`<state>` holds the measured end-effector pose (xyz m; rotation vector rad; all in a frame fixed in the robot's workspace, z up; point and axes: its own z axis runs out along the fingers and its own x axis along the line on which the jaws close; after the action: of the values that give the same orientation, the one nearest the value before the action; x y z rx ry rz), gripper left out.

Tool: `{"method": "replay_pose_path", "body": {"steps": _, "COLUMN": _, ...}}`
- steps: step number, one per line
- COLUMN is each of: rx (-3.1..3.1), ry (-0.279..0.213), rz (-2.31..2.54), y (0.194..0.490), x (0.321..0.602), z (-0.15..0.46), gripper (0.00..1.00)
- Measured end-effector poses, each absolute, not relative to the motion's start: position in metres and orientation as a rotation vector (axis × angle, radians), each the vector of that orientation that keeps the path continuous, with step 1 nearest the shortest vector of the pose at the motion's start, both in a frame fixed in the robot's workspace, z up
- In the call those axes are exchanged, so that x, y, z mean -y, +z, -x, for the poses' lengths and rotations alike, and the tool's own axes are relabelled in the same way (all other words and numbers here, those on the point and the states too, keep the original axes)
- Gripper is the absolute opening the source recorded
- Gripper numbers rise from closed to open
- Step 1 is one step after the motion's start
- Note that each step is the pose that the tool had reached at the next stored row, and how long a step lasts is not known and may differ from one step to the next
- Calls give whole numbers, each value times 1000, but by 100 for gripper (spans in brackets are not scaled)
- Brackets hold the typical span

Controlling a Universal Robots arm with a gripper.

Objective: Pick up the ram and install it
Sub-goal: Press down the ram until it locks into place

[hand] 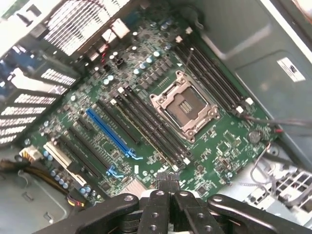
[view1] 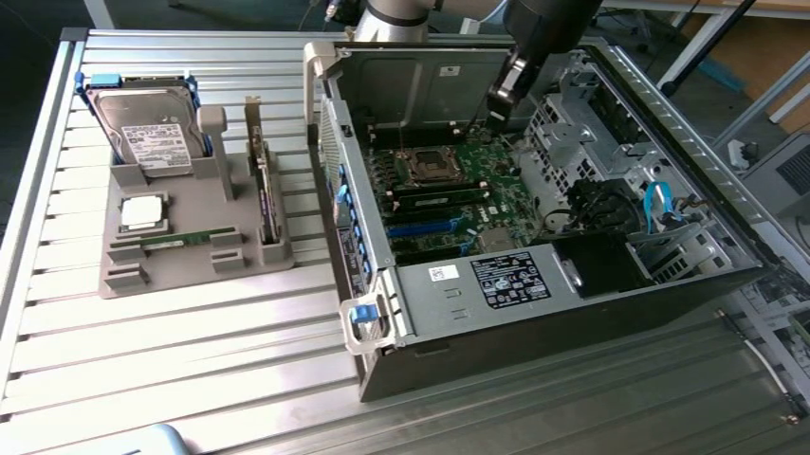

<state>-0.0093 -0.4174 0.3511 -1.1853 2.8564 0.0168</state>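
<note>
The ram (view1: 188, 237) is a thin green stick lying flat in the grey holder (view1: 190, 275), on the exterior view's left. My gripper (view1: 504, 102) hangs inside the open computer case (view1: 506, 313), above the back of the motherboard (view1: 469, 204) and far from the ram. In the wrist view the gripper (hand: 168, 181) is shut, fingertips pressed together with nothing between them. It hovers over the green motherboard (hand: 112, 97). Long black memory slots (hand: 151, 124) run on both sides of the open metal CPU socket (hand: 185, 105).
The holder also carries a hard drive (view1: 146, 133), a square silver CPU chip (view1: 142, 213) and an upright expansion card (view1: 262, 185). The case's raised side panel (view1: 412, 85), drive cages (view1: 570, 123) and cables (view1: 658, 204) crowd the gripper. All of it stands on a ribbed metal table (view1: 190, 379).
</note>
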Motion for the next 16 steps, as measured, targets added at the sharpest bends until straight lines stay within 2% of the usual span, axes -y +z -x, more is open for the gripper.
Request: {"method": "replay_pose_path", "body": {"steps": 16, "rx": -2995, "ry": 6, "rz": 766, "y": 351, "x": 417, "z": 9, "gripper": 11}}
